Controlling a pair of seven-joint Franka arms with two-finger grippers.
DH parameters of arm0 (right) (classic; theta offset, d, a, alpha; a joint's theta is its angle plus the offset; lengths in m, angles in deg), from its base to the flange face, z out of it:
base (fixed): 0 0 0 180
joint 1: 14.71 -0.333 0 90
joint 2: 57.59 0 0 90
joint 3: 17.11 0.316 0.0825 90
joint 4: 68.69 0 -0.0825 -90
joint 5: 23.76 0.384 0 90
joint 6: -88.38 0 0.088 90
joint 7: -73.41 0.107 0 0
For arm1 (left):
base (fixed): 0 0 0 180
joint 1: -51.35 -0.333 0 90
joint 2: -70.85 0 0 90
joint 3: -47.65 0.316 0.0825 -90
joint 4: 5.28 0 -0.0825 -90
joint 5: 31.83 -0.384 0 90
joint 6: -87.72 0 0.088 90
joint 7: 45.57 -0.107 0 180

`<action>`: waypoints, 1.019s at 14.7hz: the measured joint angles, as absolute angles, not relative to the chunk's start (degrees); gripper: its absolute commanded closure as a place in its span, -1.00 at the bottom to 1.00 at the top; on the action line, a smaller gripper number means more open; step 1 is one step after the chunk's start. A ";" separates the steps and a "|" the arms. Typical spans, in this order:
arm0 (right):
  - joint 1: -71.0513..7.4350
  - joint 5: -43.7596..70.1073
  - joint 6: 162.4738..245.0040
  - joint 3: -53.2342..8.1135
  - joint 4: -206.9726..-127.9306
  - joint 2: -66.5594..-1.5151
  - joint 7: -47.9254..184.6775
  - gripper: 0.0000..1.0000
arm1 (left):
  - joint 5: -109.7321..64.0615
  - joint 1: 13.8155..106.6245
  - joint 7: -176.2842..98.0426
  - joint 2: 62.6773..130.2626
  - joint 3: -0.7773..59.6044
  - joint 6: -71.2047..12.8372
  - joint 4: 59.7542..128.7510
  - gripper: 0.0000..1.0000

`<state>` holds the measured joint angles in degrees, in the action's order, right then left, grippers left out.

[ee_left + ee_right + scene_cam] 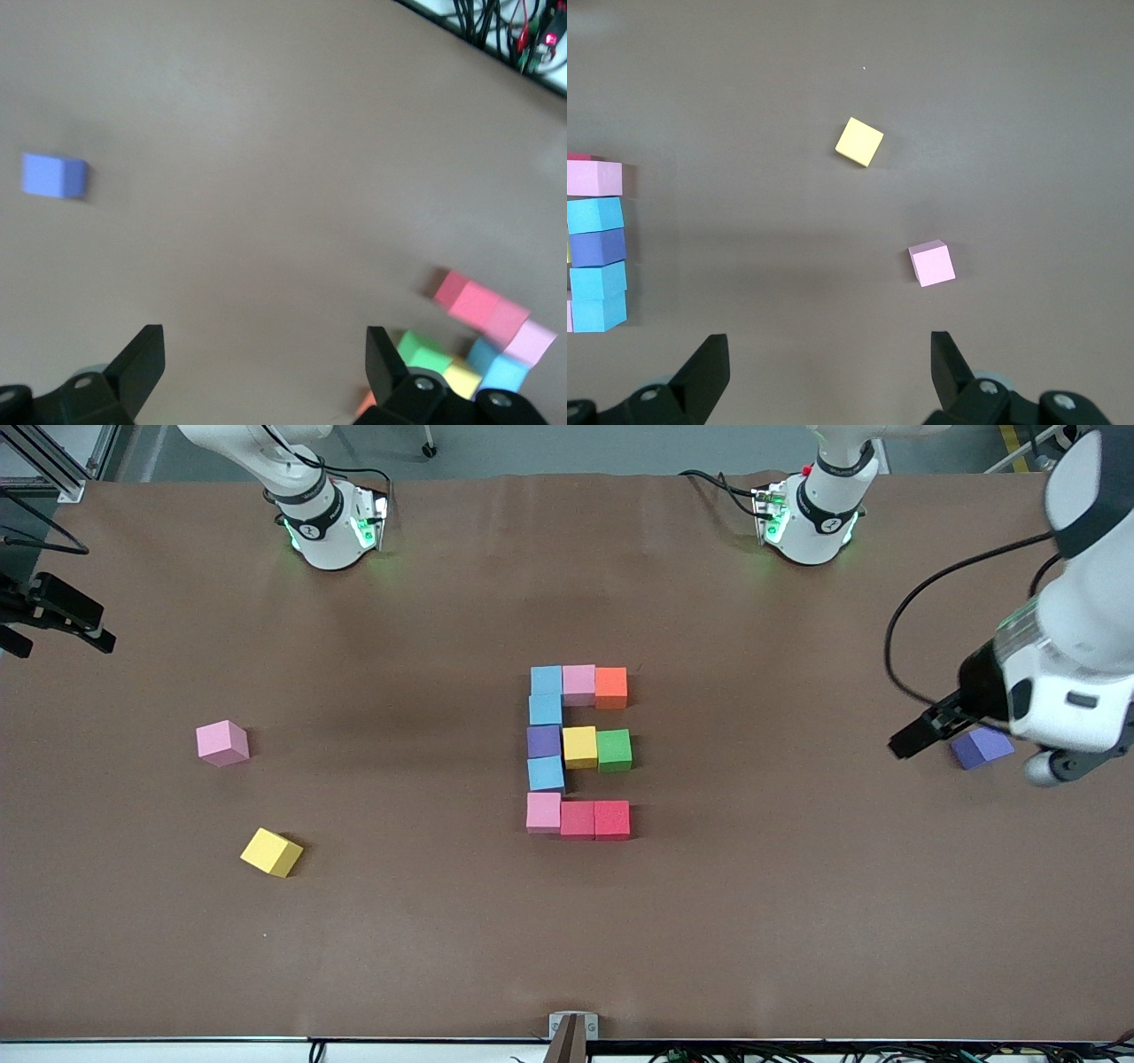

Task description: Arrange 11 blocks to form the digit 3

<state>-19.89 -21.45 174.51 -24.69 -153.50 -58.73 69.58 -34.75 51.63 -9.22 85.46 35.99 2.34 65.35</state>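
Note:
The digit 3 lies mid-table as coloured blocks. Its column runs light blue, light blue, purple, light blue, pink. Three bars join it: pink and orange, yellow and green, two red. My left gripper hangs open and empty over the left arm's end of the table, beside a loose purple block. My right gripper is open and empty, high over a loose pink block and a loose yellow block.
The loose pink block and loose yellow block lie toward the right arm's end, the yellow one nearer the front camera. My right gripper juts in at that end's edge. Both arm bases stand along the table's back edge.

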 measured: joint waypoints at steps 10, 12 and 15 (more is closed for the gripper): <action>-20.11 -21.45 174.51 -24.63 -153.47 -58.73 69.58 -1.00 | -34.75 55.76 -32.52 65.02 45.56 2.96 87.26 -1.00; -20.11 -21.45 174.51 -24.67 -153.47 -58.73 69.58 -1.00 | -34.75 56.69 -32.80 62.29 45.74 2.07 90.64 -1.00; -20.11 -21.45 174.51 -24.67 -153.47 -58.73 69.58 -1.00 | -33.96 57.39 -32.79 61.32 45.62 1.24 91.34 -1.00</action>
<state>-20.11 -21.45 174.51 -24.67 -153.47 -58.73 69.58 -33.96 57.39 -32.79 61.32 45.62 1.24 91.34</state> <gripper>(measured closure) 0.000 0.000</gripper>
